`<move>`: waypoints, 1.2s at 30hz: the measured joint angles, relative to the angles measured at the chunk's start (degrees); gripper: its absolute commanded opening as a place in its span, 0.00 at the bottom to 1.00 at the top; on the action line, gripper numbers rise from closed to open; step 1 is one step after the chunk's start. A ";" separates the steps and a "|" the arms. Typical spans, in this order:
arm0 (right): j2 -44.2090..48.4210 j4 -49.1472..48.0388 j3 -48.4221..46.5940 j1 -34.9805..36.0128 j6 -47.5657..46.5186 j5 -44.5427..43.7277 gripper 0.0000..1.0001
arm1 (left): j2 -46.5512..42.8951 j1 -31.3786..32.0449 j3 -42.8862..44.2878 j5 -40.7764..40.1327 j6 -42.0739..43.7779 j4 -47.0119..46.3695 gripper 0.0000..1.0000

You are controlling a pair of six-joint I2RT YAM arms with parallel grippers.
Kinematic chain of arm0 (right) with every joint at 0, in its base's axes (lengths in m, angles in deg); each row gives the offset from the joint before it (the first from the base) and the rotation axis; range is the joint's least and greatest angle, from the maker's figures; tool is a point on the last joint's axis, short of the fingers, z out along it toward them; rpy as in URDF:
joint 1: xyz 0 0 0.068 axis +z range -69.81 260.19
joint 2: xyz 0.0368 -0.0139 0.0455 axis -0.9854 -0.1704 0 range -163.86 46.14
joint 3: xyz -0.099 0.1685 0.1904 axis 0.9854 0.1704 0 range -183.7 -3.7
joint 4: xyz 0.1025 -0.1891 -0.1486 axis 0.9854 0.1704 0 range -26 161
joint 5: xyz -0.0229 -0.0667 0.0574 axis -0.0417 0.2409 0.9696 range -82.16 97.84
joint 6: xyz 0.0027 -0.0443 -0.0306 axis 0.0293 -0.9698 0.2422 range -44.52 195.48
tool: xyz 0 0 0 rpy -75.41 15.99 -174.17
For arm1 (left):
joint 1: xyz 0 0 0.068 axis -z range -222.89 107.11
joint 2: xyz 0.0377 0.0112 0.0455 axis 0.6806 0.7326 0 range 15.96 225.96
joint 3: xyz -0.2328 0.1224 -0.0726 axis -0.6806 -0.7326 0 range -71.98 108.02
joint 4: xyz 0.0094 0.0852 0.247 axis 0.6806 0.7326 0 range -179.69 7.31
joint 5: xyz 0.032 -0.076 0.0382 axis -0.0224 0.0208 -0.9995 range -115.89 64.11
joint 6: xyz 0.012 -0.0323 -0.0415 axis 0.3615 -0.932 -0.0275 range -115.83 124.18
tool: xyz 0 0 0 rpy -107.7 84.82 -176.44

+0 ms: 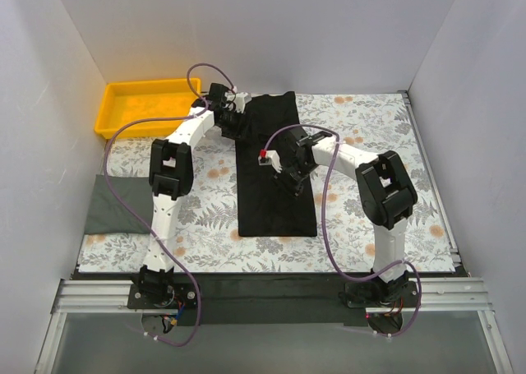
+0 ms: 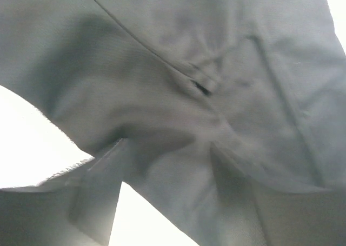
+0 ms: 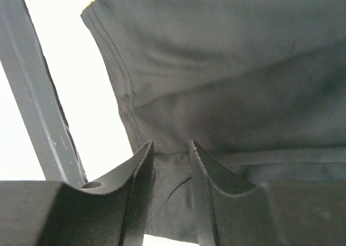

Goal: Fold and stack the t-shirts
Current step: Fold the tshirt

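Observation:
A black t-shirt (image 1: 275,201) lies folded into a long strip down the middle of the table. My left gripper (image 1: 232,121) is at the strip's far left corner. In the left wrist view the cloth (image 2: 178,57) fills the frame and runs between the blurred fingers (image 2: 100,197), which stand wide apart. My right gripper (image 1: 289,181) is over the strip's right side, about halfway along it. In the right wrist view its fingers (image 3: 138,175) are partly open, with a hemmed edge of the shirt (image 3: 232,84) beyond them.
A yellow bin (image 1: 148,104) stands at the far left corner. A dark cloth (image 1: 115,205) lies at the table's left edge. The flowered table cover (image 1: 370,136) shows on both sides of the strip. White walls close in three sides.

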 measured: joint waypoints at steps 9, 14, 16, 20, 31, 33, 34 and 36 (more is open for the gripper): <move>14.56 -2.27 -6.58 -2.38 0.17 -1.73 0.57 | -21.31 -1.07 -19.93 10.51 -2.80 -5.75 0.72; 30.53 -10.99 -3.58 -5.46 -1.44 -8.98 0.98 | -48.09 -1.46 -39.93 13.03 -2.82 -16.37 0.88; 37.68 -16.09 1.31 -5.49 -2.89 -10.56 0.98 | -58.62 -1.57 -47.84 13.05 -1.40 -20.06 0.88; 48.89 -20.46 13.29 -4.61 -9.20 -10.69 0.97 | -72.30 -0.39 -58.99 16.59 9.57 -20.15 0.89; 54.69 -16.33 42.42 1.03 -26.64 -12.74 0.59 | -82.79 14.47 -93.15 13.20 28.65 -19.34 0.61; 53.42 -16.52 43.54 1.64 -28.46 -12.92 0.51 | -82.07 16.11 -95.17 11.61 30.36 -21.24 0.56; 52.68 -16.92 44.02 1.95 -29.22 -12.94 0.49 | -81.35 16.83 -95.93 10.56 31.12 -22.53 0.55; 50.97 -17.88 44.98 2.43 -30.42 -13.09 0.45 | -79.41 17.81 -96.85 9.01 32.63 -25.42 0.54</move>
